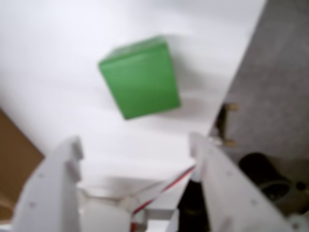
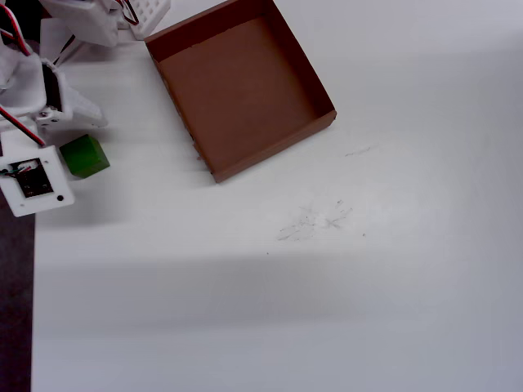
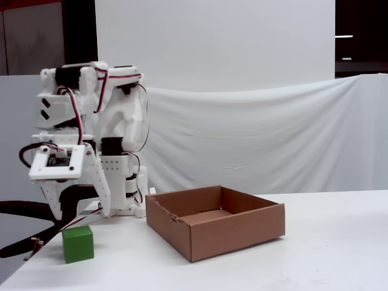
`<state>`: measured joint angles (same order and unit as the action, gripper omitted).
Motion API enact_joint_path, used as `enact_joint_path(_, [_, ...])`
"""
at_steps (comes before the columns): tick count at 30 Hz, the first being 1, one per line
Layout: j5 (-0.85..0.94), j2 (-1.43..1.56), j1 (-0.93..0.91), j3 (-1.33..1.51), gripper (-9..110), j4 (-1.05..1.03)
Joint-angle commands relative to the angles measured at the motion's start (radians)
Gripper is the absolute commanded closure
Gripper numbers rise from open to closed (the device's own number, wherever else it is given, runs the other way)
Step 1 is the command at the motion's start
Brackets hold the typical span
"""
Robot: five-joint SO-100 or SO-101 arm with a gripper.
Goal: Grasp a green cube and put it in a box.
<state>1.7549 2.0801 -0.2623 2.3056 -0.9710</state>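
The green cube (image 1: pixel 140 77) lies on the white table, just ahead of my open jaws in the wrist view. My gripper (image 1: pixel 135 145) is open and empty, with its white fingers (image 1: pixel 58 174) spread wider than the cube. In the overhead view the cube (image 2: pixel 84 155) sits at the far left, partly under the gripper (image 2: pixel 69 139). In the fixed view the gripper (image 3: pixel 79 212) hangs just above the cube (image 3: pixel 78 244). The brown cardboard box (image 2: pixel 302 65) stands empty to the cube's right, and it also shows in the fixed view (image 3: pixel 236 233).
The table's left edge (image 2: pixel 33 286) runs close beside the cube, with dark floor beyond. A white gridded object (image 2: pixel 151 12) sits behind the box by the arm's base. A brown patch (image 1: pixel 14 159) shows at the wrist view's left edge.
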Motion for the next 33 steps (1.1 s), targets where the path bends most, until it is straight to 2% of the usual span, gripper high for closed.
enact_joint_path(1, [0.031,-0.040,0.011,-0.095,70,0.012])
enact_joint_path(26, [0.066,-0.330,0.075,-0.155,70,0.146])
enact_joint_path(33, [0.066,-0.333,0.081,-0.146,75,0.153])
